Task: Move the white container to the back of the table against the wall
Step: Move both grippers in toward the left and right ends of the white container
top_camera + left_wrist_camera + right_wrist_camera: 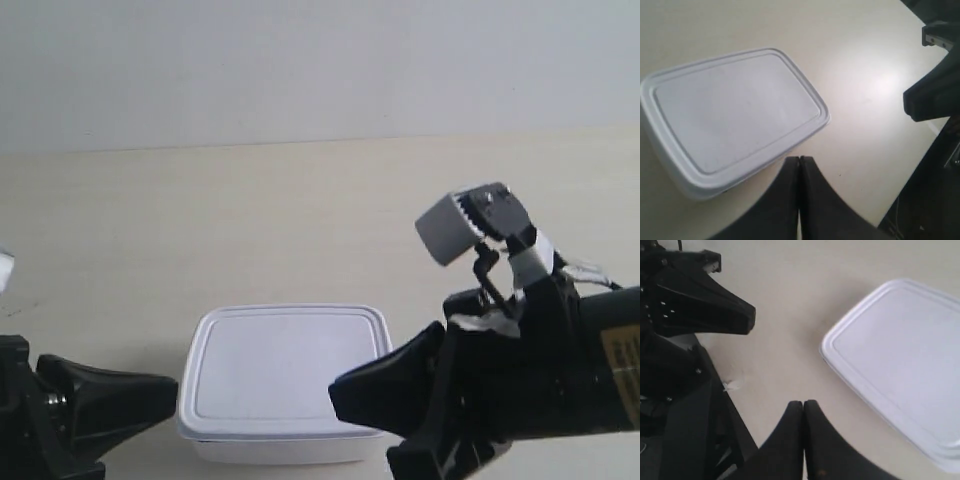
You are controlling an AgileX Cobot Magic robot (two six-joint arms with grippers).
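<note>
1 smooth white container [285, 375], rounded corners, rimmed lid [735, 110], cream table [300, 220], both black jaws closed, empty

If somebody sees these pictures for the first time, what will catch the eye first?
The closed white container sits near the front of the table, well short of the wall. The black left tool and right tool flank it, both shut, gripping nothing.

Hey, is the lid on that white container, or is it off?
On. The lid lies flat on the container, its rim seated along every visible edge in the left wrist view. Whether it's snapped tight, cannot tell.
</note>
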